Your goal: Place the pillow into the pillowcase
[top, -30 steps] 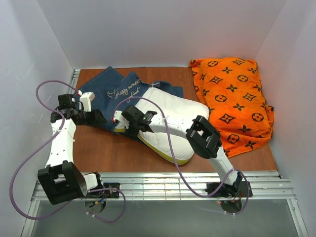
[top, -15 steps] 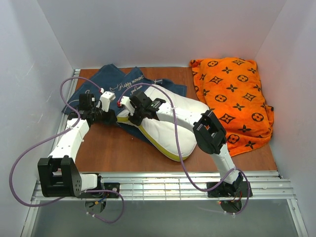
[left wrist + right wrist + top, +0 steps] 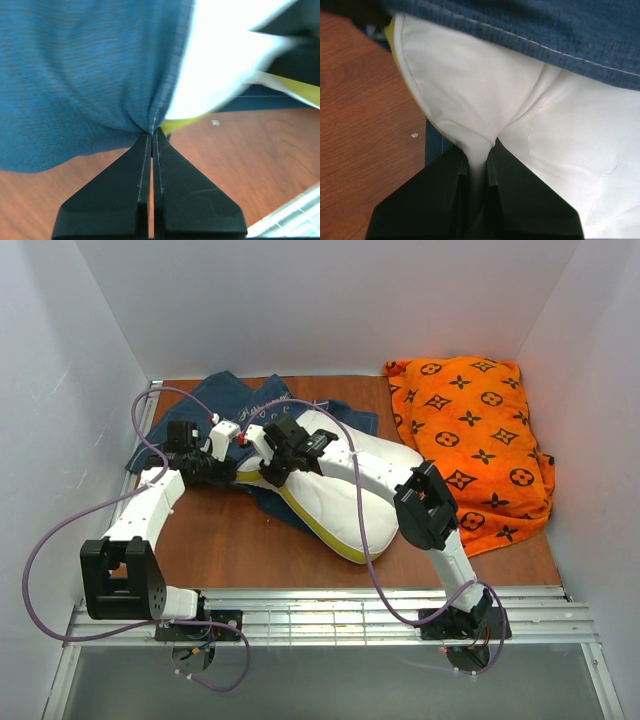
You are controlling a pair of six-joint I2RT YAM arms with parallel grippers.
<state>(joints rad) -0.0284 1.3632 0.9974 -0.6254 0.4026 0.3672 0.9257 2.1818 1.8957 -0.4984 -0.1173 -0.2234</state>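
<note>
- Left wrist view: the left gripper [image 3: 151,134] is clamped on the pillowcase [image 3: 75,75] hem, beside the pillow's [image 3: 225,55] yellow-edged corner.
- The right gripper [image 3: 477,150] is closed tight on a pinch of pillow cloth just under that hem.
- Best approach, I judge: hold the hem lifted and drive the corner straight in.

pillow [image 3: 345,490]: white, yellow-edged, corner inside | pillowcase [image 3: 215,410]: navy, rumpled

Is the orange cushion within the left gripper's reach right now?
Probably not: the left gripper is shut on the pillowcase, and the pillow and right arm lie between it and the orange cushion.
</note>
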